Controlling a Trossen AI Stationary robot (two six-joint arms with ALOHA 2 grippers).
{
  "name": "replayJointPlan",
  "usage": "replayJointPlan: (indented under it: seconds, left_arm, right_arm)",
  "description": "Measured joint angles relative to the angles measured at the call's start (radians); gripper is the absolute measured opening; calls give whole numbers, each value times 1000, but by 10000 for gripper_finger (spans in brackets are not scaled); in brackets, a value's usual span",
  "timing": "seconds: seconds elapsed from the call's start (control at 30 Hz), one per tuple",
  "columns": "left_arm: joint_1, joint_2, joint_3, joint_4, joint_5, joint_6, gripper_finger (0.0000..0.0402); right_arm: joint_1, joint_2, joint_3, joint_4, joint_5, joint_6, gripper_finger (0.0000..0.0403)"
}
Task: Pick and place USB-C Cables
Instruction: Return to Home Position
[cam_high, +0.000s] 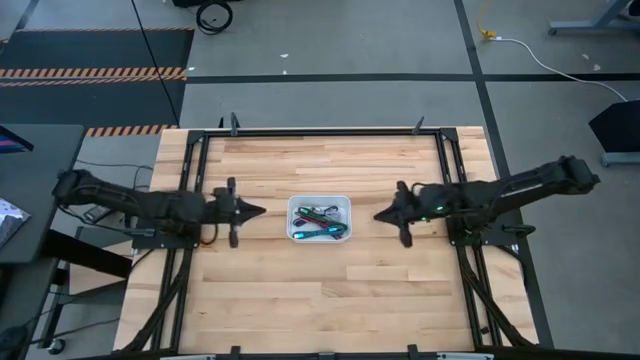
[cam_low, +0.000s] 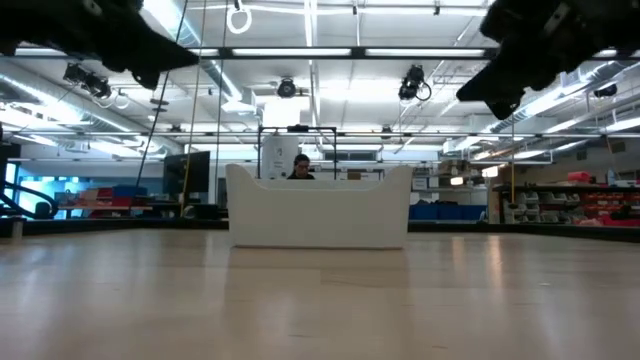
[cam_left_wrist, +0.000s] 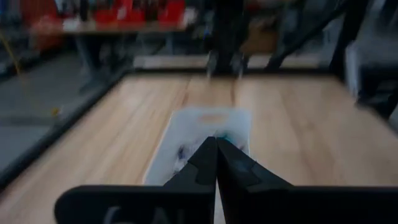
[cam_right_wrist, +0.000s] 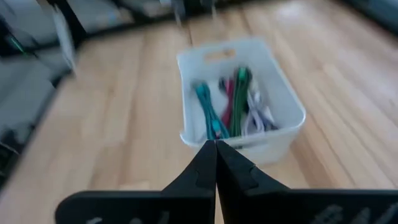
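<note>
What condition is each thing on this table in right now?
white bin: upright, open-topped, between the two grippers.
USB-C cables: bundled, lying inside the bin.
left gripper: shut, empty, hanging in the air beside the bin.
right gripper: shut, empty, hanging on the bin's other side.

**Bin at table centre, arms to either side**

A white bin (cam_high: 320, 199) sits mid-table (cam_high: 320, 295) and holds a tangle of cables (cam_high: 318, 223), teal, green and red among them. The left gripper (cam_high: 260, 211) and the right gripper (cam_high: 379, 215) point at it from opposite sides, each clear of it, with fingers pressed together into a point.
</note>
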Motion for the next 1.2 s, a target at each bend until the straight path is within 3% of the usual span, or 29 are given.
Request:
replayJointPlan:
  seconds: [0.2, 0.33, 0.73, 0.93, 1.2]
  left_arm:
    - [1, -193, -80, 58, 36, 48, 6]
    - [1, -278, -123, 65, 44, 45, 11]
    - [1, -425, -178, -7, 45, 14, 12]
    - [0, -498, -179, -60, 119, -12, 9]
    - [-2, -603, -190, -97, 134, -17, 11]
  right_arm:
    - [-23, -205, -180, 252, -47, -23, 6]
    - [-34, -285, -243, 295, -49, -35, 6]
    - [-43, -477, -343, 301, -89, -25, 8]
    - [-44, -564, -364, 241, -95, -34, 10]
    - [-43, -667, -446, 238, -104, -22, 9]
